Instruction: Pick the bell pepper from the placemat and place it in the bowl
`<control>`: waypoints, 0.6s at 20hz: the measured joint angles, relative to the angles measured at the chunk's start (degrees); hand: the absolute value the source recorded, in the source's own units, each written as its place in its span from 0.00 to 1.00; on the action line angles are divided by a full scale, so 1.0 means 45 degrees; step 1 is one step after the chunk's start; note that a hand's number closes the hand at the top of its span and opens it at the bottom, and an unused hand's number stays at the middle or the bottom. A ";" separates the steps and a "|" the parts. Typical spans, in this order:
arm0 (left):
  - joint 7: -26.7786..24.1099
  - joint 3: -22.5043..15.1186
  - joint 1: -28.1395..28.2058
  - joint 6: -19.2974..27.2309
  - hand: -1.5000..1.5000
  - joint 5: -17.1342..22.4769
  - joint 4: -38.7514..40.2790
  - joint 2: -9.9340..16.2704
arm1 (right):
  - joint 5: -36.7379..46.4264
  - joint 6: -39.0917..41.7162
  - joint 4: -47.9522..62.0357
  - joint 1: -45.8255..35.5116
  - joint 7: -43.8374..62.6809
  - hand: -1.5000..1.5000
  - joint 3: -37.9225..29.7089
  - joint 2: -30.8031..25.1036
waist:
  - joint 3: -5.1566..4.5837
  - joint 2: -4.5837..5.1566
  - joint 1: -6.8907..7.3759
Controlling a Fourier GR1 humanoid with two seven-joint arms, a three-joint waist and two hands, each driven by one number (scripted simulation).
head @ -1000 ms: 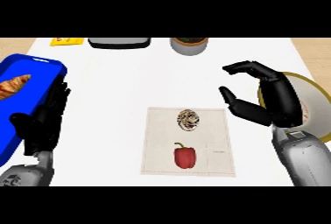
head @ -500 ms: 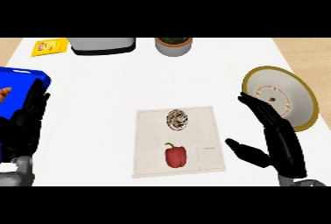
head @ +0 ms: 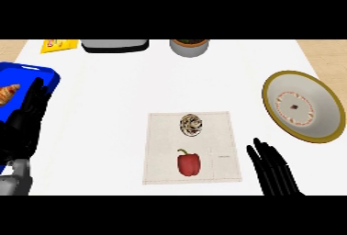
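Right hand point(head: 274, 172) sits at the lower right of the head view with its fingers straight and slightly spread, holding nothing, just beside the right edge of the placemat point(head: 224, 137). On the lower half of that placemat lies the red bell pepper point(head: 189, 164), green stem pointing up-left, untouched by either hand. Above it on the same mat is a small patterned oval object point(head: 192, 125). Well to the right stands the bowl point(head: 301, 106), gold-rimmed with a pale interior, apart from the mat. Left hand point(head: 25, 121) rests at the left edge, fingers straight and up, partly over a blue tray point(head: 27, 75) that carries a croissant point(head: 8, 93). Along the far edge of the counter point(head: 122, 101) are a grey container point(head: 114, 45), a round pot point(head: 189, 47) and a yellow item point(head: 58, 44).
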 measured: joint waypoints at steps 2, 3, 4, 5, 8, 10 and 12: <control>0.0040 -0.0115 -0.0100 -0.0079 0.50 -0.0036 -0.0085 -0.0104 | 0.1312 0.1120 -0.0889 -0.0023 0.1005 0.00 0.0553 0.0498 | 0.0011 0.0046 0.0200; -0.0034 -0.0141 -0.0183 -0.0122 0.50 -0.0067 0.0008 -0.0154 | 0.1875 0.1852 -0.1270 -0.0214 0.1524 0.00 0.0799 0.0814 | 0.0012 0.0067 0.0277; -0.0004 -0.0093 -0.0274 -0.0191 0.50 -0.0056 0.0011 -0.0102 | 0.2449 0.2546 -0.1607 -0.0351 0.2008 0.00 0.1206 0.1164 | 0.0013 0.0080 0.0345; -0.0014 -0.0183 -0.0315 -0.0153 0.50 -0.0144 0.0034 -0.0193 | 0.2877 0.3370 -0.1835 -0.0543 0.2488 0.00 0.1485 0.1485 | 0.0012 0.0093 0.0405; 0.0132 -0.0226 -0.0664 -0.0195 0.50 -0.0192 0.0138 -0.0243 | 0.3545 0.5888 -0.1807 -0.1333 0.3623 0.00 0.2027 0.2393 | 0.0007 0.0149 0.0577; 0.0069 -0.0240 -0.0699 -0.0273 0.50 -0.0196 0.0174 -0.0279 | 0.3564 0.7506 -0.1559 -0.1836 0.4165 0.00 0.1988 0.2874 | 0.0010 0.0183 0.0688; 0.0026 -0.0343 -0.0764 -0.0252 0.50 -0.0331 0.0214 -0.0359 | 0.3354 0.8863 -0.1122 -0.2629 0.4915 0.00 0.1907 0.3392 | 0.0015 0.0214 0.0790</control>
